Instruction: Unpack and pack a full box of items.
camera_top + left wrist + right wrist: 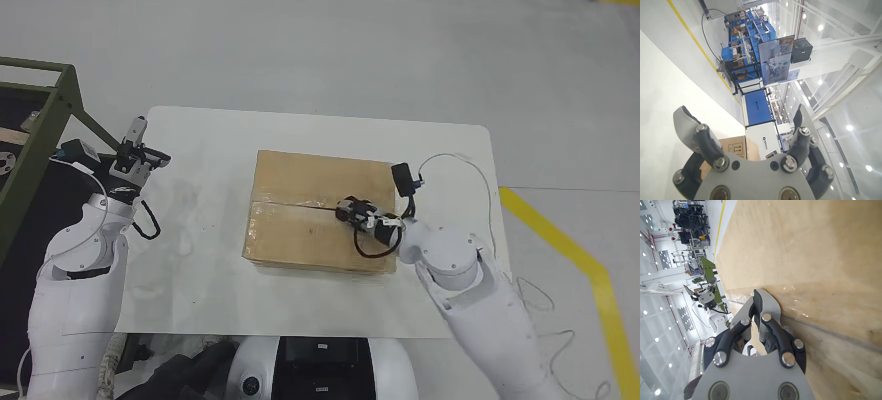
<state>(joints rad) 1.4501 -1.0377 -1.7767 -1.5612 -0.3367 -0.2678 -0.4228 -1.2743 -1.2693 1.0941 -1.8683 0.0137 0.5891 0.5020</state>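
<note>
White arms (75, 270), grey-black hands (741, 108), silver screws (788, 361)

Top camera looks down on table (200, 285); right wrist close on box (791, 247), left farther; 3 share it.

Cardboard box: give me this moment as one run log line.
box: flaps closed | right claw: shut, tip at box top centre | left claw: open, away from box

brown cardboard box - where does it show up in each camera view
Top view: the brown cardboard box sits mid white table.
Left wrist view: a corner of it peeks out behind the open left gripper's base.
Right wrist view: its taped top lies right against the shut right gripper.
Shared landmark: the left gripper.
</note>
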